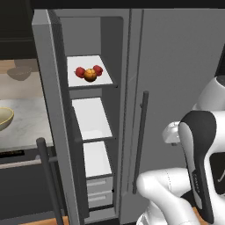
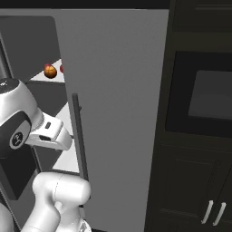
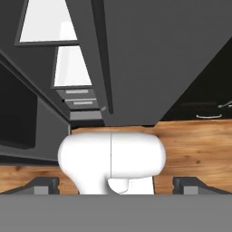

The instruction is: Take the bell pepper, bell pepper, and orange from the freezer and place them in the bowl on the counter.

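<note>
The freezer [image 1: 90,127] stands open, its thick grey door [image 1: 49,101] swung out to the left. On its top white shelf lie two red bell peppers [image 1: 80,72] [image 1: 97,69] with the orange [image 1: 90,75] in front, between them. From the right side, the orange [image 2: 50,71] shows next to a pepper [image 2: 61,69] half hidden by the closed door. The pale-yellow bowl [image 1: 4,117] sits on the marbled counter [image 1: 28,125] at the far left. My gripper [image 3: 116,186] is open with nothing between its fingertips [image 3: 43,185]. It hangs low, pointing at the wooden floor, well below the fruit shelf.
The closed grey door [image 1: 176,88] to the right of the freezer has a long bar handle [image 1: 140,140]. The bowl's duller grey-tan reflection shows further back on the left. Dark cabinets and a wall oven [image 2: 199,99] fill the right side. My folded arm [image 1: 193,176] is low on the right.
</note>
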